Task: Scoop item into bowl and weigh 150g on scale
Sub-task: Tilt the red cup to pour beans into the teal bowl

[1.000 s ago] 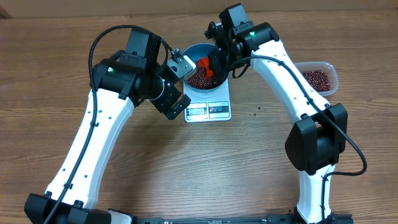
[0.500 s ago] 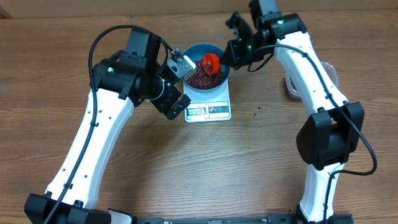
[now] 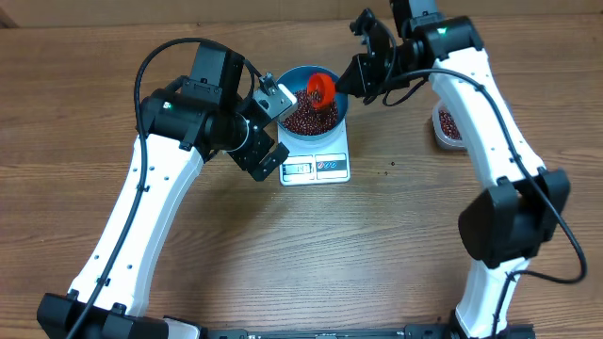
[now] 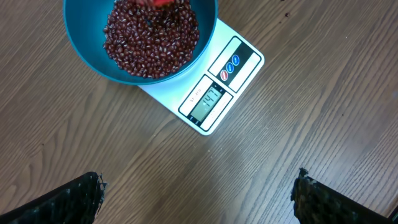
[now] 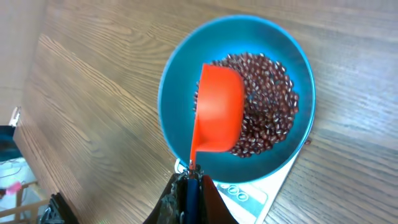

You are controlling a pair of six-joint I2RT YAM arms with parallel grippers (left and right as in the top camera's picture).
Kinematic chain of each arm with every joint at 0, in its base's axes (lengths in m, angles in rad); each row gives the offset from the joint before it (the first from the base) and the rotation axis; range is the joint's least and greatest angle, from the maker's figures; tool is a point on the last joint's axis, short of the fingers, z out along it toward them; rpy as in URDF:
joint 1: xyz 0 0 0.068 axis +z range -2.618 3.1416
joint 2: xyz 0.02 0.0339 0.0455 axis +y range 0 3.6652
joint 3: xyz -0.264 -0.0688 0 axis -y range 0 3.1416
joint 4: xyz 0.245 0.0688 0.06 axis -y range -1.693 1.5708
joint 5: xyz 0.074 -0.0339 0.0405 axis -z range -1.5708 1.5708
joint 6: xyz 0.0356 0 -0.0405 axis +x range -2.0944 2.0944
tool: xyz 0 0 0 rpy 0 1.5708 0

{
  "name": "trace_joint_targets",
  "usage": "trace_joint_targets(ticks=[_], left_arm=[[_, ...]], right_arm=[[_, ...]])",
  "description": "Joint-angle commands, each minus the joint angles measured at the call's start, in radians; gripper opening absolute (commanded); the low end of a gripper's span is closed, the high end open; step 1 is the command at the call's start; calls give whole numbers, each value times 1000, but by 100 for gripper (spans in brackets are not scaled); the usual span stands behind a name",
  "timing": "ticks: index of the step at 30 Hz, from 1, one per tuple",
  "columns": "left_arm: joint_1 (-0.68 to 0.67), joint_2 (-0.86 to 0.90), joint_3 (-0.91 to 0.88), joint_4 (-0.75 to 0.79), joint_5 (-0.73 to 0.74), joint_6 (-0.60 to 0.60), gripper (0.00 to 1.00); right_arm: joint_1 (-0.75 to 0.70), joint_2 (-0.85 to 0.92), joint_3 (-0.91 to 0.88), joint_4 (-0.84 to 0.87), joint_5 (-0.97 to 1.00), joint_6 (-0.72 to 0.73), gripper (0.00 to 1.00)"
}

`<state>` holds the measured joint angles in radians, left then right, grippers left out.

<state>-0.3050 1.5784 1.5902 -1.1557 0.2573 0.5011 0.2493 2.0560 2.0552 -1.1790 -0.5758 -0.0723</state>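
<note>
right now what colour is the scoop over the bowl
The scoop is bright orange-red, clearest in the right wrist view.

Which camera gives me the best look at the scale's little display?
Left wrist view: the scale lies close below, its display clear and unblocked. Overhead shows the display tiny; the right wrist view catches only a scale corner beneath the bowl.

Bright, even light; soft shadows.

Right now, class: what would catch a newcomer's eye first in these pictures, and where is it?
The bright red scoop stands out, held by the right end effector over the blue bowl of dark beans. The bowl sits on a white scale, near the top centre of the overhead view.
</note>
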Motion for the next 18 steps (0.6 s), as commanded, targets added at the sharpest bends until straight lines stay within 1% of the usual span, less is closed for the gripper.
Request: trace_joint_targets(ticks=[1,9,15,18], left_arm=[[3,6,-6,1,1,15,99],[3,6,-6,1,1,15,99],[3,6,-6,1,1,15,99],[3,6,-6,1,1,15,99]], right_arm=[[2,-80,35,2,13,-7,4],[19,-92,35,-8,86,-6,4],[60,-92,35,-8,209,-2,4],[95,-92,35,-8,317,23,4]])
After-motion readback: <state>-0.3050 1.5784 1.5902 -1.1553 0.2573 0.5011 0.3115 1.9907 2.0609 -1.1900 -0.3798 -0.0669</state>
